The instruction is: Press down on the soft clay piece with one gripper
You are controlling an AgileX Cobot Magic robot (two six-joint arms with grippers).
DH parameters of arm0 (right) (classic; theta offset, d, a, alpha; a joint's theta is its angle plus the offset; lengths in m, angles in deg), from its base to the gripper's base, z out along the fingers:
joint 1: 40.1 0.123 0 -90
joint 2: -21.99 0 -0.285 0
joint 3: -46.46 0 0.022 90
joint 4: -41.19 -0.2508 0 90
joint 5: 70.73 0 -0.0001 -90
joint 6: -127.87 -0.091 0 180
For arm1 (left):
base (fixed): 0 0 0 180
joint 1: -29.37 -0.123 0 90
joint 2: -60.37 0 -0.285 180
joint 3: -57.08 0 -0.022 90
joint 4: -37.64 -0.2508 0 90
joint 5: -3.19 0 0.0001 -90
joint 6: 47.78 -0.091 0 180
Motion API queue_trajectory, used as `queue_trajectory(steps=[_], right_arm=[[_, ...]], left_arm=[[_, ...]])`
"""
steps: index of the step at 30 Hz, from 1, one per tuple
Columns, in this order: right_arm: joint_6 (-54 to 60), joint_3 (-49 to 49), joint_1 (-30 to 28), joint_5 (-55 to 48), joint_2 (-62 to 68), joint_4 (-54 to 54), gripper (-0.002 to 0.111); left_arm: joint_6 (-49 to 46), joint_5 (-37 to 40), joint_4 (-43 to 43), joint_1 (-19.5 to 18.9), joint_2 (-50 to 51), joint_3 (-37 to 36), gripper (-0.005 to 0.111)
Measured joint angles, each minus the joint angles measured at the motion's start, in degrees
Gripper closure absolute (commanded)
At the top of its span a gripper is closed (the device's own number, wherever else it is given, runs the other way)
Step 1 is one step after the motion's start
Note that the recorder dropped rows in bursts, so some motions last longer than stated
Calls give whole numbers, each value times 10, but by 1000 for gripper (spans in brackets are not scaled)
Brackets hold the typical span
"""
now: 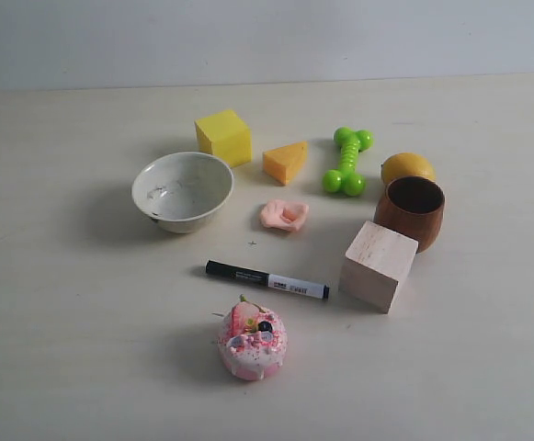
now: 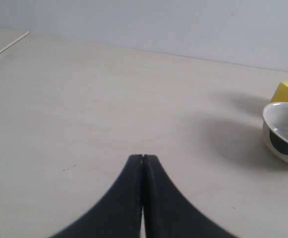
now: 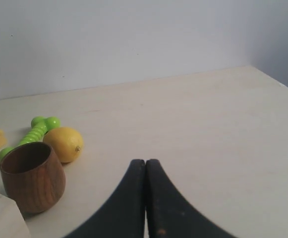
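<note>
The soft clay piece [image 1: 284, 215], a small salmon-pink lump, lies on the table in the exterior view, just below the orange wedge [image 1: 286, 162] and right of the white bowl [image 1: 183, 190]. Neither arm shows in the exterior view. In the left wrist view my left gripper [image 2: 143, 157] is shut with nothing in it, over bare table, the bowl [image 2: 284, 133] off to one side. My right gripper [image 3: 145, 161] is also shut and empty, with the wooden cup [image 3: 32, 176] and lemon [image 3: 64, 143] beside it. The clay is out of both wrist views.
Around the clay stand a yellow cube [image 1: 223, 137], a green dumbbell toy [image 1: 346, 160], a lemon [image 1: 408, 168], a wooden cup [image 1: 410, 211], a pale wooden block [image 1: 379, 265], a black-and-white marker [image 1: 267, 279] and a pink-and-white cake toy [image 1: 252, 342].
</note>
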Motion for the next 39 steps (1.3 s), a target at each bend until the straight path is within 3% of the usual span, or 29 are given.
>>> queue_trajectory(steps=[39], right_arm=[[9,0,0,-26,0,0,108]], left_arm=[[0,0,0,0,0,0,107]])
